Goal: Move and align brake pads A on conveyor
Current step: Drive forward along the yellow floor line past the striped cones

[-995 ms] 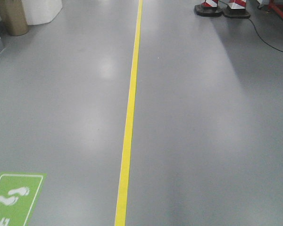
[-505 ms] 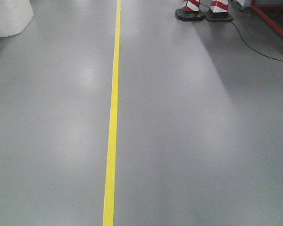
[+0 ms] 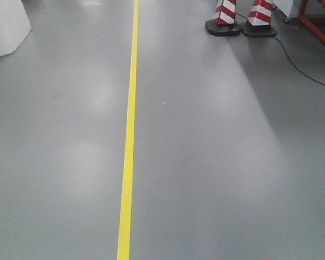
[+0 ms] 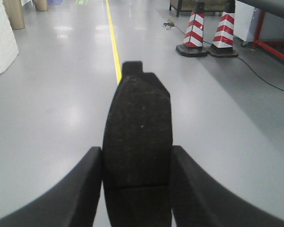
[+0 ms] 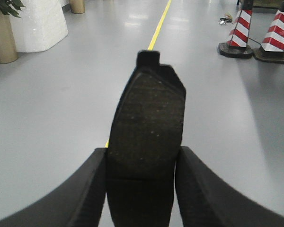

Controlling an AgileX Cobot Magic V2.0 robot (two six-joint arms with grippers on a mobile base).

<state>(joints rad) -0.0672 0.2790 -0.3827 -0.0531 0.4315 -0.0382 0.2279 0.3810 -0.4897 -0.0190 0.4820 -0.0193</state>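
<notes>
Over grey floor (image 3: 216, 162), brake pads (image 4: 137, 137) (image 5: 146, 132) are clamped in the left gripper (image 4: 136, 158) and right gripper (image 5: 142, 158), and delivery to the unseen conveyor is judged next.

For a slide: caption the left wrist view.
Left hand clamps a dark brake pad over grey floor with yellow line.

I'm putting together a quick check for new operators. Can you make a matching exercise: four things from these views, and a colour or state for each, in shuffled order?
Things:
1. brake pads
2. floor line
3. cones
4. planter

Colours or states:
a. red-and-white striped
b. tan, at the left edge of the right wrist view
c. yellow
d. dark, one clamped in the left pincer, one in the right pincer

Pairs: 1-d, 2-c, 3-a, 4-b
</notes>
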